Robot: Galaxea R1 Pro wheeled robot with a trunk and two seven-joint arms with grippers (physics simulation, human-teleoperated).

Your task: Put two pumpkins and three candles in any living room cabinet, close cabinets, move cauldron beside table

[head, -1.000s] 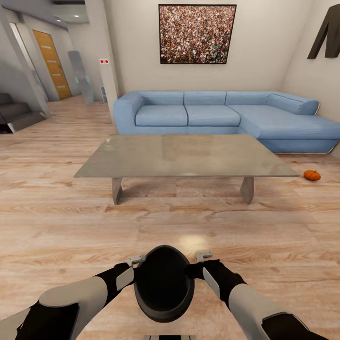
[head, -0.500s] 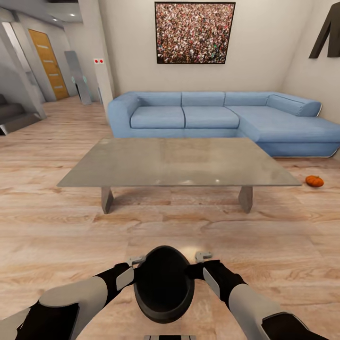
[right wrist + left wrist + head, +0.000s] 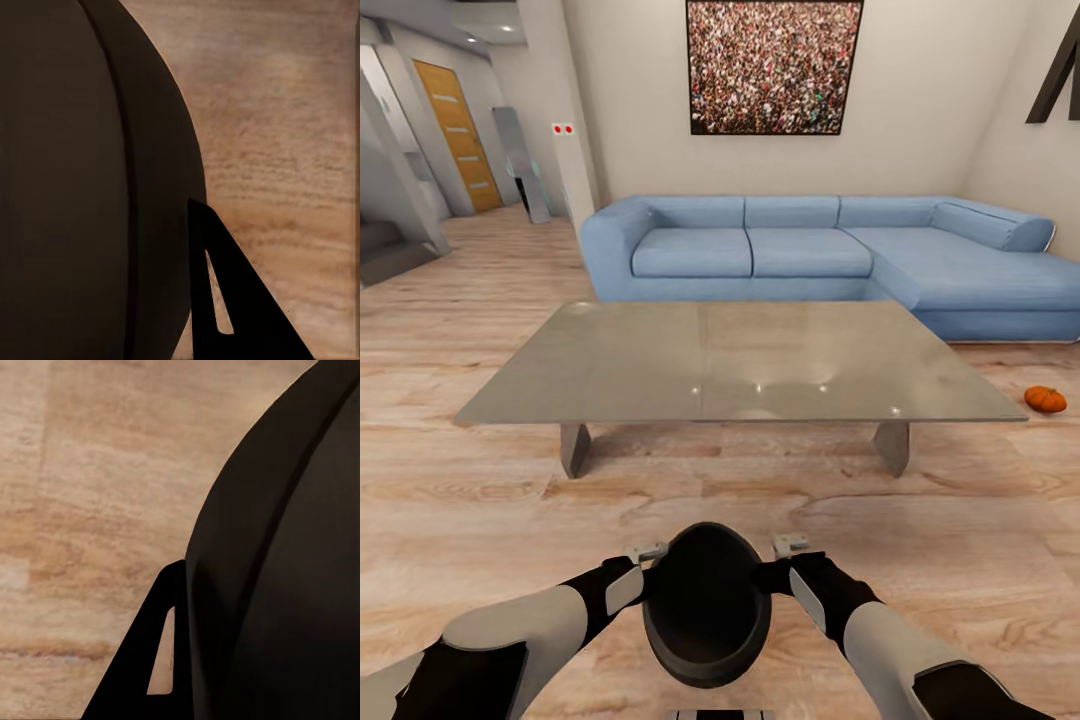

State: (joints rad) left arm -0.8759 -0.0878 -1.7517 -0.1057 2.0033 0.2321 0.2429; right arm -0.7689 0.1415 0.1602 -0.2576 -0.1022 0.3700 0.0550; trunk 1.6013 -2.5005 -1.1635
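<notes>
Clearly mid-carry: cauldron [image 3: 706, 603] held low at bottom centre of the head view, clamped sideways between two arms, mouth tipped toward the camera. Left gripper [image 3: 650, 551] pressed to the pot's left flank, right gripper [image 3: 791, 545] to its right flank; likely a two-sided squeeze because the pot is too wide for either set of fingers to span. Whether the fingers themselves are spread or closed cannot be told. One dark finger [image 3: 154, 660] visible right beside the black curved wall in the left wrist view, another finger [image 3: 229, 300] alongside it in the right wrist view, wood floor [image 3: 480, 500] beyond both.

Ahead, in mid-frame, the grey glossy desk [image 3: 730, 365], with bare floor between it and the cauldron. Behind it, a blue sofa [image 3: 810, 255] under a speckled wall picture [image 3: 773, 65]. One orange pumpkin [image 3: 1045, 399] on the floor at the right edge, beside the sofa's corner and apart from the desk.

Probable step in hand: bringing the pot close enough to set it down beside the desk. Pumpkin not yet stowed.
</notes>
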